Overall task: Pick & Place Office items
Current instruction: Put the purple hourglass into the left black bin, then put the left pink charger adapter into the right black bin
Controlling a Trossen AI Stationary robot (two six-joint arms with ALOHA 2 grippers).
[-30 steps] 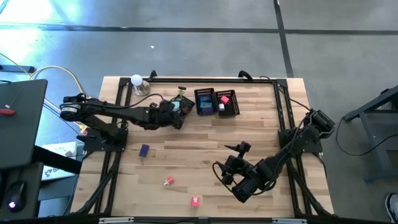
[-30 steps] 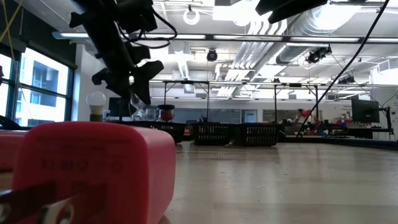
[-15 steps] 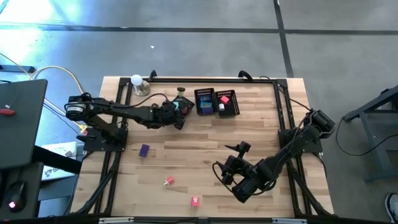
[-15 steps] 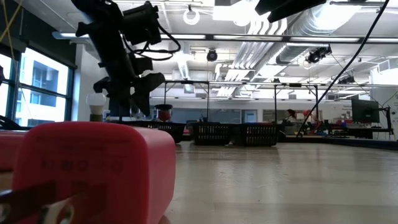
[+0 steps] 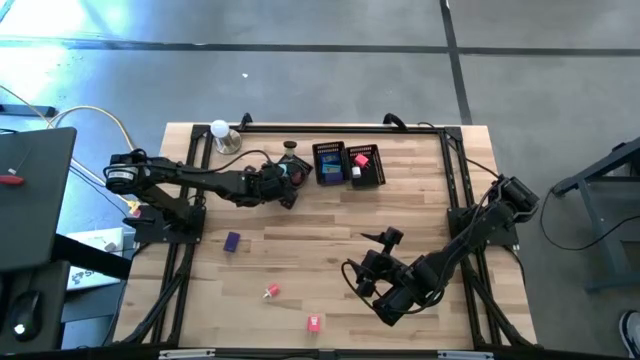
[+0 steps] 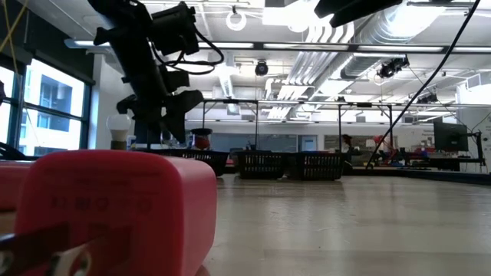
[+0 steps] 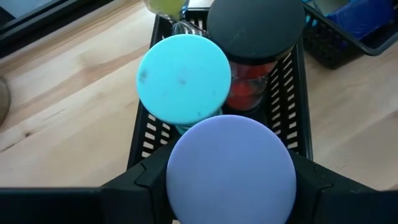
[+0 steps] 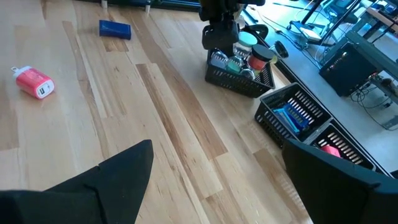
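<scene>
Floor (image 5: 300, 70): grey polished concrete with dark seam lines and a bright glare patch at one side. Desk (image 5: 300, 260): light wood planks. Ceiling (image 6: 322, 46): exposed white ducts and pipes, with round lamps. Window (image 6: 46, 107): several large daylit panes. Far background holds monitors and workbenches.

Lighting is pretty even overhead stuff, soft, barely any hard shadows on the wooden table (image 5: 300, 260). The high view catches a bright glare patch on the floor (image 5: 40, 75) at its upper left. In the low view the ceiling lights (image 6: 236, 18) blow out a bit, daylight comes through a window (image 6: 46, 103) at left, and the red block (image 6: 107, 215) right up against the lens is a blurry blob. The left wrist view is close and soft on the purple disc (image 7: 230, 168).
</scene>
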